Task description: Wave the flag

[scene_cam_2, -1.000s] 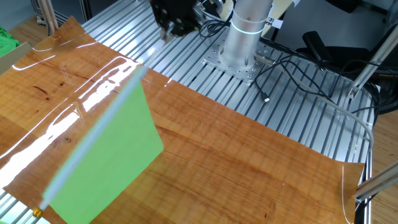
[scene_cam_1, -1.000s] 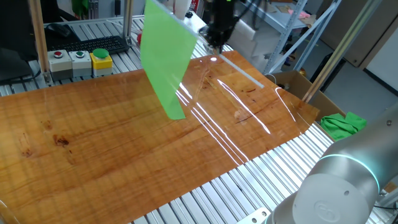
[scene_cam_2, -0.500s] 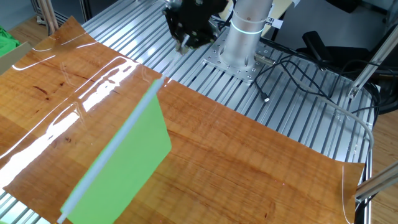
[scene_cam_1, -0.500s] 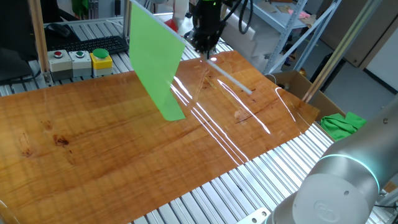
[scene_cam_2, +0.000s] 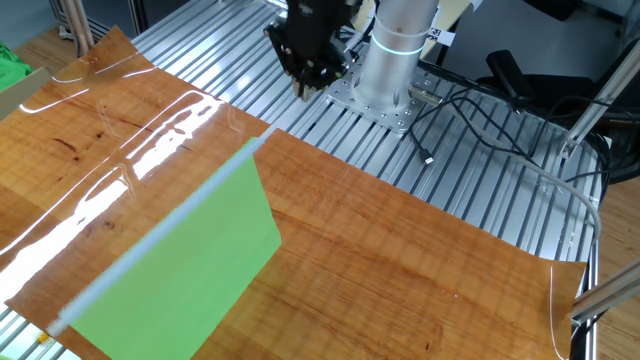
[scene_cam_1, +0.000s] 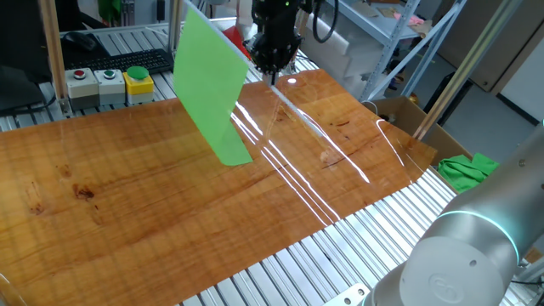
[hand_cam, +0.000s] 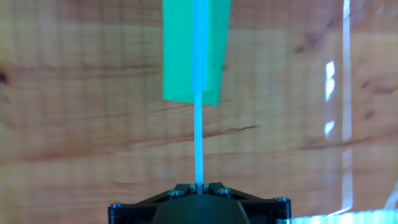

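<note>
Here the flag [scene_cam_1: 210, 87], its rod blurred and its top corner cut off in one fixed view, hangs bright green above the wooden bench [scene_cam_1: 153, 195]; the hand [hand_cam: 200, 185] pinches the pale rod partway along.

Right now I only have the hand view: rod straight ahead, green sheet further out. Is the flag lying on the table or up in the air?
Observer: Up in the air. In one fixed view the rod climbs away from the pincer, and the flag hangs its sheet below the rod, over the table.
Operator: Anything beyond the table edge on that side?
Observer: Three button boxes with red and green buttons, apart from the flag.
Operator: Where is the arm's base?
Observer: The other fixed view shows the base bolted to the slatted bench, just behind the pincer.
</note>
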